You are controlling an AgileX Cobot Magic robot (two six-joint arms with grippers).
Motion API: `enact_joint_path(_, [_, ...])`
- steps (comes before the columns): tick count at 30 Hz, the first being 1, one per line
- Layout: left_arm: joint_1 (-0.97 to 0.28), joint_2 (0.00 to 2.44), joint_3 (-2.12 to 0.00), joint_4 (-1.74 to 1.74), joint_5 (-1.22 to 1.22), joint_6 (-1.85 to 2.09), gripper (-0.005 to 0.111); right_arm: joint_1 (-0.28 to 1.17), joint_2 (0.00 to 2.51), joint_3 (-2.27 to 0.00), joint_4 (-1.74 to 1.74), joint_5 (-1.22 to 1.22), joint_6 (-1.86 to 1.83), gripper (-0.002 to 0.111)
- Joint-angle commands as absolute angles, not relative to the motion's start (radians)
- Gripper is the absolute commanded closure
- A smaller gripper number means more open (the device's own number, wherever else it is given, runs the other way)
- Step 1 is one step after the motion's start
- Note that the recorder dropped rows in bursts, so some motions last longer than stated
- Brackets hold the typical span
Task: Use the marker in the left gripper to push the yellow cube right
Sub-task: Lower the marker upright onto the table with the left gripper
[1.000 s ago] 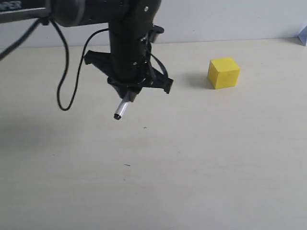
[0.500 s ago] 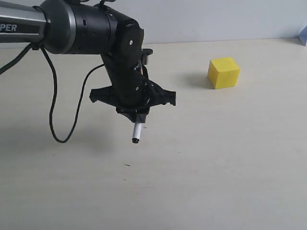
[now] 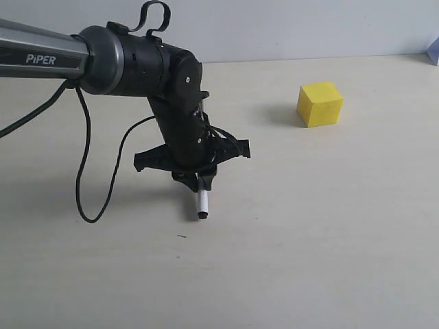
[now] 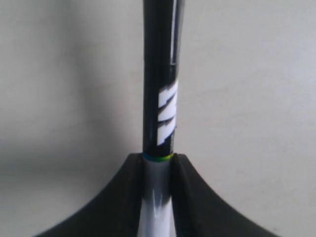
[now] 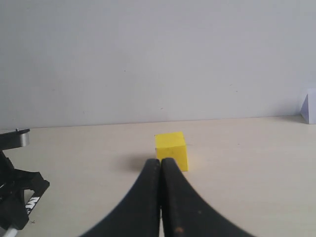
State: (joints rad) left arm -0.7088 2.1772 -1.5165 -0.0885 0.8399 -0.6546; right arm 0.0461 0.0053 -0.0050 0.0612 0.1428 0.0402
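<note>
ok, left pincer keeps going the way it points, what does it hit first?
The table, marker tip first: the left pincer points nearly straight down, marker sticking out below. Unclear whether the tip already touches. The yellow cube sits off to the right.

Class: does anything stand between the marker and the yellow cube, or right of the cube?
Nothing visible does. Only bare table separates the marker in the left gripper from the cube. Right of the cube is bare too; a pale object at the edge sits farther back.
</note>
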Motion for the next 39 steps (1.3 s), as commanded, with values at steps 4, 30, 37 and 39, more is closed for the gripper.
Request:
enact_joint_path(4, [-0.708, 2.176, -1.518, -0.11, 0.806, -0.666, 0.107, 0.047, 0.0, 0.0, 0.061, 0.134, 0.039, 0.108])
enact_joint_path(30, [-0.708, 2.222, -1.522, -0.114, 0.798, -0.662, 0.107, 0.047, 0.0, 0.0, 0.061, 0.134, 0.039, 0.108])
enact_joint_path(37, [-0.708, 2.22, -1.522, -0.116, 0.798, -0.662, 0.092, 0.047, 0.0, 0.0, 0.061, 0.134, 0.039, 0.108])
enact_joint_path(39, [-0.708, 2.22, -1.522, -0.116, 0.798, -0.66, 0.083, 0.047, 0.0, 0.0, 0.061, 0.134, 0.039, 0.108])
